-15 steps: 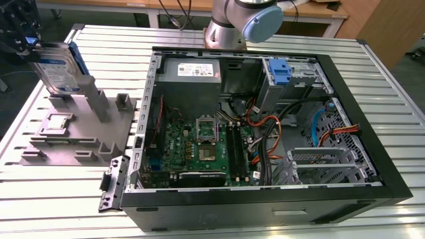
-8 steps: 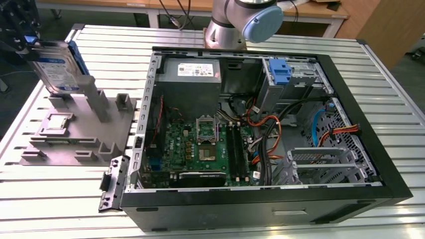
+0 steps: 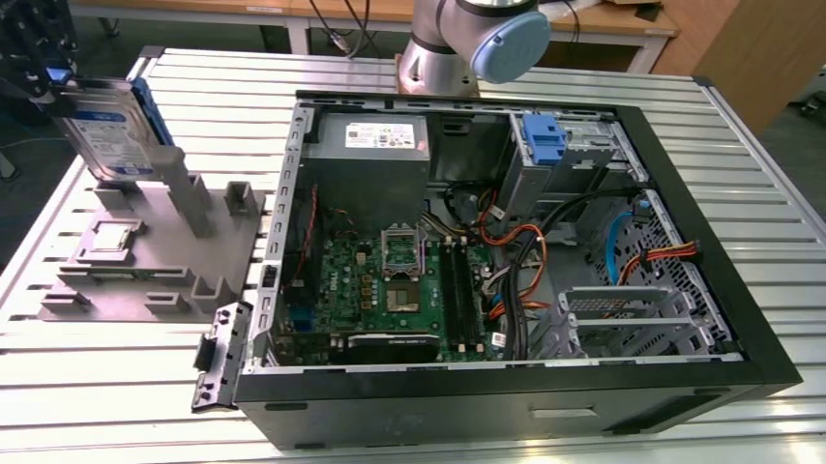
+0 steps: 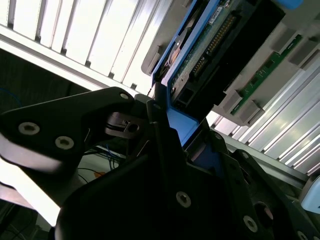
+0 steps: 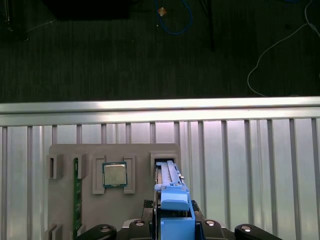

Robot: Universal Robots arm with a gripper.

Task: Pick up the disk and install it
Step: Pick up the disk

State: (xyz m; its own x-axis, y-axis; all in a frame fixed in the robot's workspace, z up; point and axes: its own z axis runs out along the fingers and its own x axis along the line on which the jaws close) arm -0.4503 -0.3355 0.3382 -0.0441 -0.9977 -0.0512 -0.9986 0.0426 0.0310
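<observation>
The pincer (image 5: 174, 221) is closed on the disk (image 3: 116, 130), upright at the grey holder (image 3: 135, 256). Gripped only by its blue edge, it could tilt or slip free.

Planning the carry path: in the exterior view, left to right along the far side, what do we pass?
disk → power supply box → upright blue bracket on the drive bay. The grey fixture plate is left out because it overlaps the disk.
</observation>
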